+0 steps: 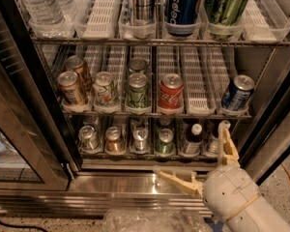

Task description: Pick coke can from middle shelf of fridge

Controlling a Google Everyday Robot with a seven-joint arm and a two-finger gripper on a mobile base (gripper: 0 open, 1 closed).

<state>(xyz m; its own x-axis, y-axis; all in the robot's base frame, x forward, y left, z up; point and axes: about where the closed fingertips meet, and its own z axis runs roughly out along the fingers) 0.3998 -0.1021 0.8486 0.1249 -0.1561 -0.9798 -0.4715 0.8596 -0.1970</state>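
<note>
- Since the coke can [170, 93] is thin aluminium, I'd count on it being stiff top to bottom but easy to dent on the sidewall if I clamp too hard. If it's full it'll have some heft, and a chilled can could be slick (my guess, can't confirm either)
- Where I'd grab it: mid-body, one finger each side of the red wall, under the silver rim, coming straight in from the front
- It stands upright at the front of the middle shelf [199, 88] of the fridge [121, 185], in its own white slotted lane, a bit right of centre
- A green can [137, 92] sits just beside it on the left, so that side is tight. The lane to its right has no can at the front, and the blue can [238, 93] is well apart at the far right
- The gripper [191, 148] is low at the bottom right, in front of the steel base. Its fingers are spread wide, one pointing left over the sill and one pointing up past the bottom rack. It's holding nothing and is well below the can
- Containers, top rack: clear bins [275, 30] hold a water bottle [41, 6] and tall cans, a Pepsi can [183, 4] among them
- Bottom rack: small cans plus two dark bottles [194, 138]
- Some crinkly clear plastic [150, 221] lies at the bottom edge, out of my way I think
</note>
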